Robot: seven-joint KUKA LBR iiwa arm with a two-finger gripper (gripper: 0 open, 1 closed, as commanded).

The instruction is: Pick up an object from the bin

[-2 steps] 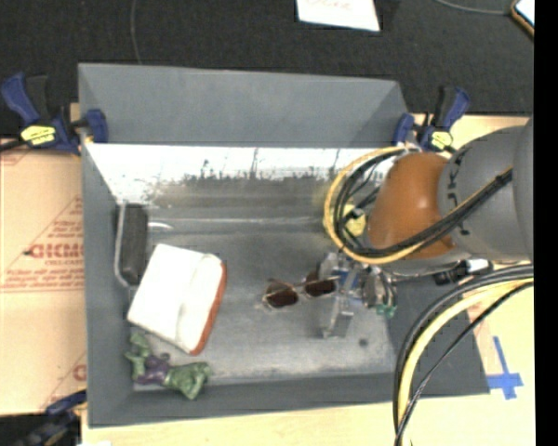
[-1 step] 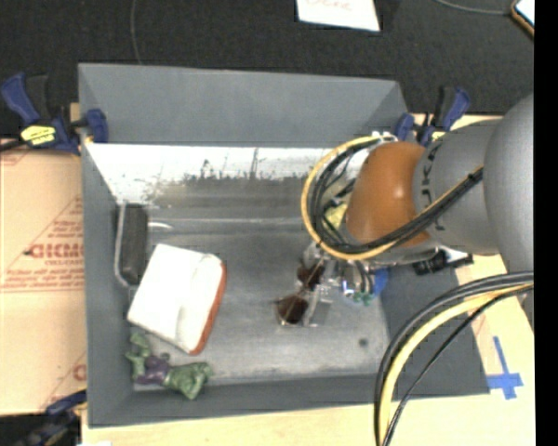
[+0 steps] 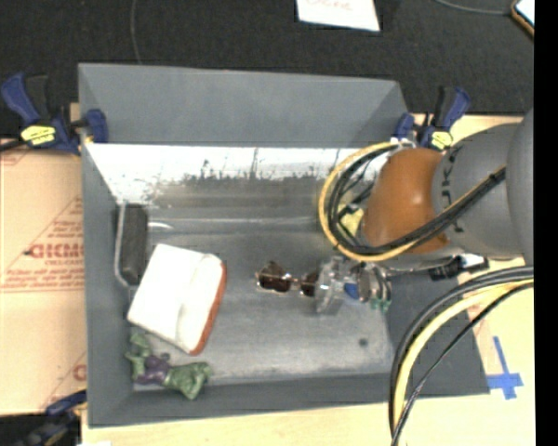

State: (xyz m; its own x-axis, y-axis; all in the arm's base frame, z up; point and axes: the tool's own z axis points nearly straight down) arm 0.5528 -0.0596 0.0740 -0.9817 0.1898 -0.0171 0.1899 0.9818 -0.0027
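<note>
My gripper [image 3: 337, 288] is low in the right half of the bin, under the arm's orange cover. Just to its left lies a small brown thing shaped like a pair of sunglasses [image 3: 281, 280], its right end reaching up to the gripper. Whether the two touch is hidden. Further left, a white block with an orange side [image 3: 177, 301] lies tilted on the bin floor, well apart from the gripper.
A dark grey oblong thing [image 3: 131, 243] lies along the bin's left wall. A green and purple toy figure [image 3: 165, 370] sits in the front left corner. The arm and its looped cables cover the bin's right side.
</note>
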